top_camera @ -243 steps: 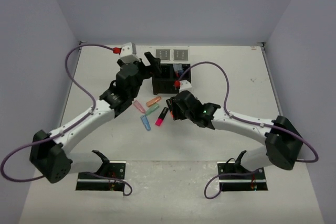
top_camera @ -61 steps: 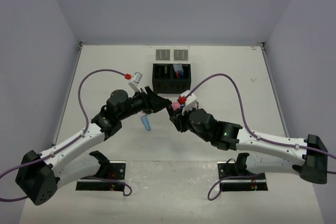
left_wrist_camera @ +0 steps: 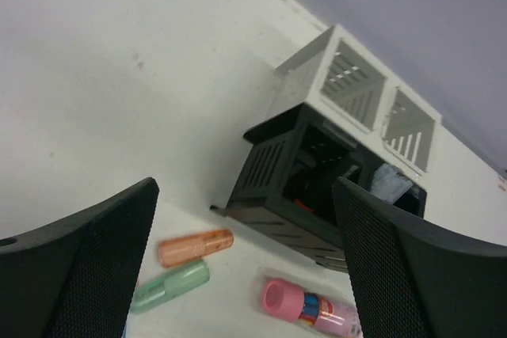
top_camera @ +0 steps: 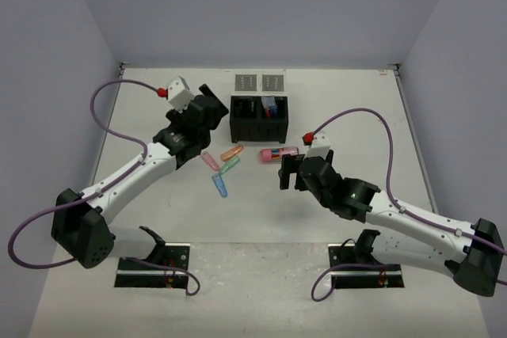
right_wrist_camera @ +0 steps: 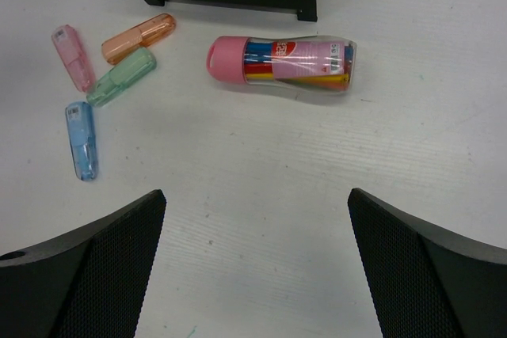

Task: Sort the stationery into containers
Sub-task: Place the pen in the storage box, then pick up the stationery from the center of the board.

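Hovering well above table, both arms reach fwd. Left gripper (top_camera: 215, 107) at 9 o'clock of black box (top_camera: 259, 134), fingers spread, empty. Right gripper (top_camera: 287, 172) at 6 o'clock of pink-capped tube (right_wrist_camera: 281, 61), fingers apart, nothing held. Tube lies flat on table (top_camera: 356, 116), box at its 12; label txt unreadable.

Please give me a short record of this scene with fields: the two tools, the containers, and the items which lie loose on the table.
Left tool: open, empty, by the black box.
Right tool: open, empty, over the table near the pink-capped tube.
Black box: upright; pens in its right compartment in the top view.
Grey trays: two, side by side beyond the box.
Loose on the table: pink-capped tube on its side; orange highlighter, green highlighter, pink highlighter, blue highlighter to its left.
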`<control>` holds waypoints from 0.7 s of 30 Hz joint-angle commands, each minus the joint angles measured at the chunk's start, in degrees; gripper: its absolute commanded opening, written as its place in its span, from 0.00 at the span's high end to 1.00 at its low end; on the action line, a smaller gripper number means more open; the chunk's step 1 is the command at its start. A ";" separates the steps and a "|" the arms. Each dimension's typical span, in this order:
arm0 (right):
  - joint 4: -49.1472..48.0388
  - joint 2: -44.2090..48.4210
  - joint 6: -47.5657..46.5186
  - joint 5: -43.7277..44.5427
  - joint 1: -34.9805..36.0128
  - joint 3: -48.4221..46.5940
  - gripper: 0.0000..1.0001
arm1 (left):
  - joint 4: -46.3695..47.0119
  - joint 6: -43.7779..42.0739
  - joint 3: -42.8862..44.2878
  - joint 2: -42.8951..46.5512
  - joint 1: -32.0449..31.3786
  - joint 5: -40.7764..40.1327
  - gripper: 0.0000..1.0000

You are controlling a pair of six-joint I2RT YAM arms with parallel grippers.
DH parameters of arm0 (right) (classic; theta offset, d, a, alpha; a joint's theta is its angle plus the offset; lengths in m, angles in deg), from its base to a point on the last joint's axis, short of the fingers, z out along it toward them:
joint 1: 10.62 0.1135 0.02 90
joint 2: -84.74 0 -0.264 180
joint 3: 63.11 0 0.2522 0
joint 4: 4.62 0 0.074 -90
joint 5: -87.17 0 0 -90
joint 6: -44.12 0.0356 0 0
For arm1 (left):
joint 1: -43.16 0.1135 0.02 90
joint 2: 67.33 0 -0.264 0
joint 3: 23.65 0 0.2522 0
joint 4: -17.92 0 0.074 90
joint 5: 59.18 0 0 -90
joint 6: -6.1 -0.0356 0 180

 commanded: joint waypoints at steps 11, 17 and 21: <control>-0.20 0.33 -1.05 0.18 -0.37 -2.99 0.01 | -36.03 25.69 4.38 -17.17 5.80 12.68 0.18; -0.21 0.94 -1.86 -1.62 -0.44 -2.70 0.01 | -30.70 21.02 5.21 -23.32 8.97 16.44 0.28; -0.12 1.00 -2.34 -1.78 -0.36 -2.59 0.01 | -29.25 21.17 4.81 -25.72 9.25 16.65 0.34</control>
